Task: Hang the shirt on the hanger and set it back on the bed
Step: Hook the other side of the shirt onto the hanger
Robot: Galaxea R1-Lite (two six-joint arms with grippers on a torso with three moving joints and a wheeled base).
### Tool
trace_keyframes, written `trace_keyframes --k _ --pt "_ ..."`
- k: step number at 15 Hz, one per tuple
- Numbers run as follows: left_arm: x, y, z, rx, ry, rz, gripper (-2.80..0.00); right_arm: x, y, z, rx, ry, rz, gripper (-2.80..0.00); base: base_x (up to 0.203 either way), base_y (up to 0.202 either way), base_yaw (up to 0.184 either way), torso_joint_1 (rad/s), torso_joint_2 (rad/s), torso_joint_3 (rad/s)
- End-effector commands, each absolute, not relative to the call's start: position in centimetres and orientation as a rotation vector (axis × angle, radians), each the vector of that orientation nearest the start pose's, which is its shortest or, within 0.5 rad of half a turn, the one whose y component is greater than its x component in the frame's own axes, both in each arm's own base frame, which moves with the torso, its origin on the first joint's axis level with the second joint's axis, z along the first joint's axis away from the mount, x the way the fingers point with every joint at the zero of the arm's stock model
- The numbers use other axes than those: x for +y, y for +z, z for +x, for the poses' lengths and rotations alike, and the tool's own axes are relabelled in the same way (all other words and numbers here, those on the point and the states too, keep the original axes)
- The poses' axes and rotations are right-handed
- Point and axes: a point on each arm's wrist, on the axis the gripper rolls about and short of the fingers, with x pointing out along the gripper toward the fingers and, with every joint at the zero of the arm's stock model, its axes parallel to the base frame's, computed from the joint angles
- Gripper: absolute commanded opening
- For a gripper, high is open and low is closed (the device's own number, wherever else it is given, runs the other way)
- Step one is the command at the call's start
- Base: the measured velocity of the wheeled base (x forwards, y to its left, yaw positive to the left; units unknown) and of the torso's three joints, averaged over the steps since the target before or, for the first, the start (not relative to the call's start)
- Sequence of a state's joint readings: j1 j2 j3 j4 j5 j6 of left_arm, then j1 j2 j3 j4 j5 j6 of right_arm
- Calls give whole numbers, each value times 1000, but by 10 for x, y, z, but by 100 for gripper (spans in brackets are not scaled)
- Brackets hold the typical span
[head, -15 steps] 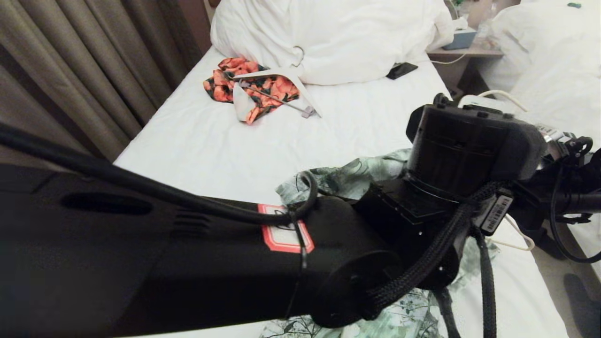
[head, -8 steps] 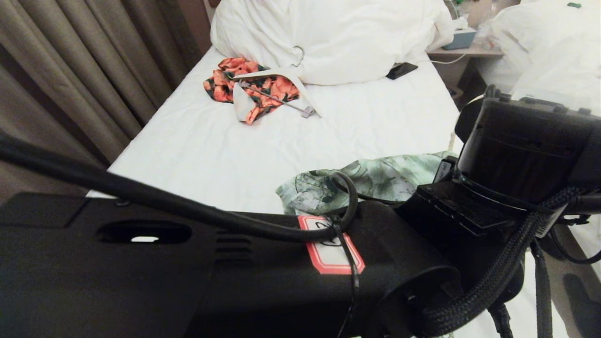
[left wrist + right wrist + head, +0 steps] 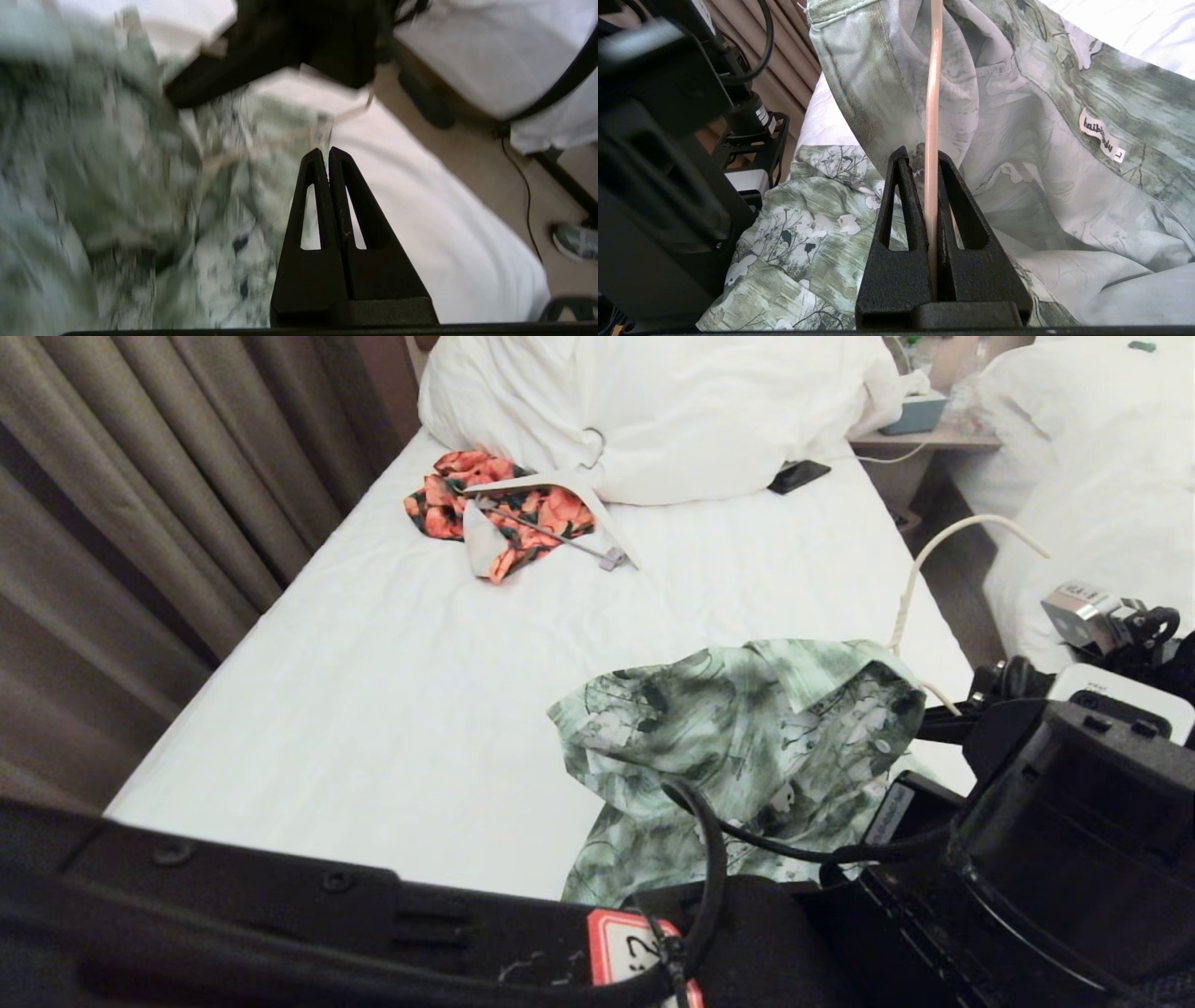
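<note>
Right pincer (image 3: 931,196) grips the hanger (image 3: 933,93) inside the shirt (image 3: 1017,154); left pincer (image 3: 328,161) pressed together, empty; the thin wire could slip free

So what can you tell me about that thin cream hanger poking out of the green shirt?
The hanger is a thin cream-coloured rod, smooth and plastic-looking. The right claw is shut on one straight stretch of it. That stretch runs up into the green and white printed shirt, whose cloth drapes around it. In the head view another curved length arcs up out of the shirt's collar, over the right edge of the bed. Its hook is that curved length.
</note>
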State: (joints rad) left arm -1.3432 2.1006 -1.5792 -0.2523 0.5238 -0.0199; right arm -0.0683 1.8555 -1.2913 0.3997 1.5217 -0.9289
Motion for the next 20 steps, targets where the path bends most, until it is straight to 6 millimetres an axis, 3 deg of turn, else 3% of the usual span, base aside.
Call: trace_keyframes --k 1,5,6,8,12,16,20 --pt "-403 213 110 195 -794 209 -280 0 193 317 49 1476 -1 -280 0 0 0 0 0 0" --pt "-349 239 134 185 -830 217 -280 1 192 317 50 1478 0 -280 0 0 0 0 0 0" --pt "-337 244 136 159 -861 271 0 1 192 317 51 1478 1 -280 0 0 0 0 0 0" --pt "-317 254 138 163 -930 328 0 1 192 317 53 1478 3 -280 0 0 0 0 0 0" --pt "-283 260 171 159 -1015 405 0 1 191 318 55 1478 6 -280 0 0 0 0 0 0" --pt "-289 253 200 137 -1009 452 0 1 187 318 63 1480 14 -280 0 0 0 0 0 0" --pt "-279 254 223 129 -1000 444 0 6 190 315 60 1494 10 -280 0 0 0 0 0 0"
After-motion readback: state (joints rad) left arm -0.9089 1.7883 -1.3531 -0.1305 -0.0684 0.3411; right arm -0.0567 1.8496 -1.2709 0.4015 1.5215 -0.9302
